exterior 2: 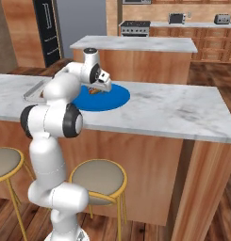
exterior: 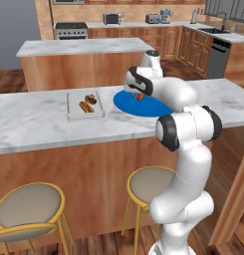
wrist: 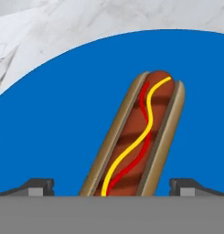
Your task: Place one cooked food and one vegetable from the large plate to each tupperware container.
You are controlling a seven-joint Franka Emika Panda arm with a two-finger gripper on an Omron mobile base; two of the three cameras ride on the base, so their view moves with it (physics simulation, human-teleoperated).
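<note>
The hand (wrist: 111, 185) is hanging wide open low over the plate (wrist: 49, 137), its tips straddling a hot dog (wrist: 138, 137) without touching it. The left base view is showing a tray (exterior: 85, 105) on the counter (exterior: 29, 122), holding another hot dog (exterior: 85, 106) and a brown lump (exterior: 91, 99).

Left base view is looking forward and down from behind the arm's left, over the counter (exterior: 39, 124); right base view is doing the same from behind its right. Both are sharing the blue plate (exterior: 148, 107) at mid range. Hand view is looking close down at the hot dog (wrist: 138, 141) on the plate.
</note>
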